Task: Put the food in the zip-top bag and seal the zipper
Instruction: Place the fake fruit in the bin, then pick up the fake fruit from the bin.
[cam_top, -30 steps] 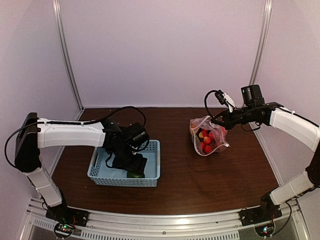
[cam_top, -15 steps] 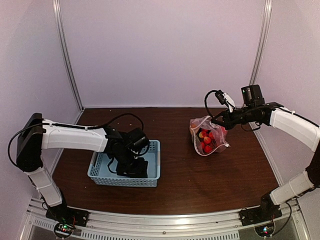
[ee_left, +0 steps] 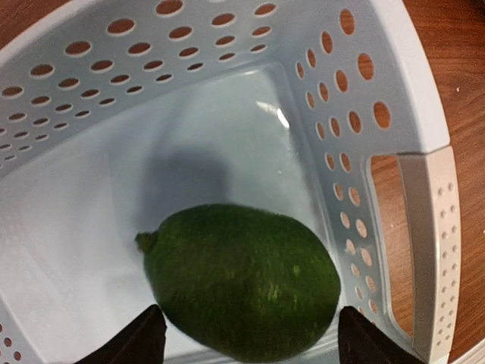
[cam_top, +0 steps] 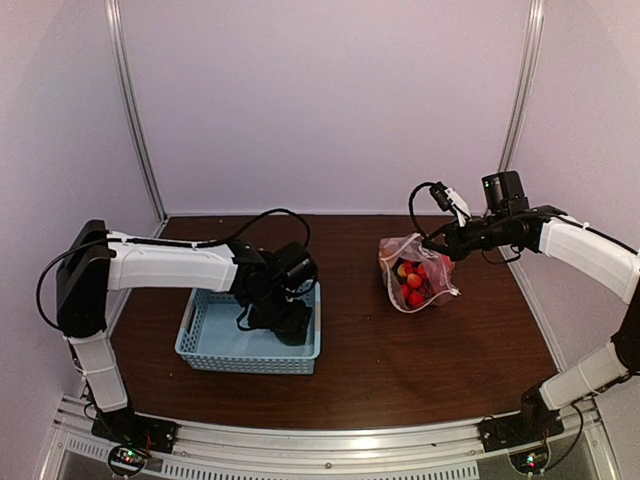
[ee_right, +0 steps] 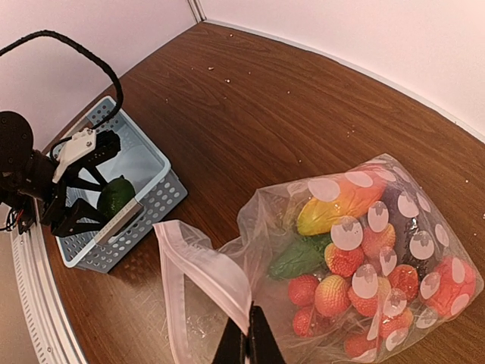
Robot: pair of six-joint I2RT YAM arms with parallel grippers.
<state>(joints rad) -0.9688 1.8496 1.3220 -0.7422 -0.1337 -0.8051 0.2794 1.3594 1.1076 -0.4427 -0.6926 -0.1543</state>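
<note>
The clear polka-dot zip-top bag (cam_top: 415,278) lies right of centre, holding red and orange food (ee_right: 356,280), a yellow-orange piece and a green one. My right gripper (ee_right: 248,343) is shut on the bag's pale zipper strip (ee_right: 203,260), lifting the mouth open toward the left. A dark green rounded piece (ee_left: 244,279) rests on the floor of the light-blue basket (ee_left: 356,114), near its right end wall. My left gripper (ee_left: 254,343) hangs low inside the basket, open, with one fingertip on each side of the green piece and a gap at both sides. From above, the left gripper (cam_top: 287,322) hides part of that piece.
The basket (cam_top: 205,352) stands left of centre on the brown table, its right end under the left wrist. A black cable (cam_top: 270,215) loops over the left arm. Pale walls close the back and both sides.
My left gripper has slid right along the basket and now partly covers the green piece that showed by the front wall. The right gripper and the bag have stayed put.
</note>
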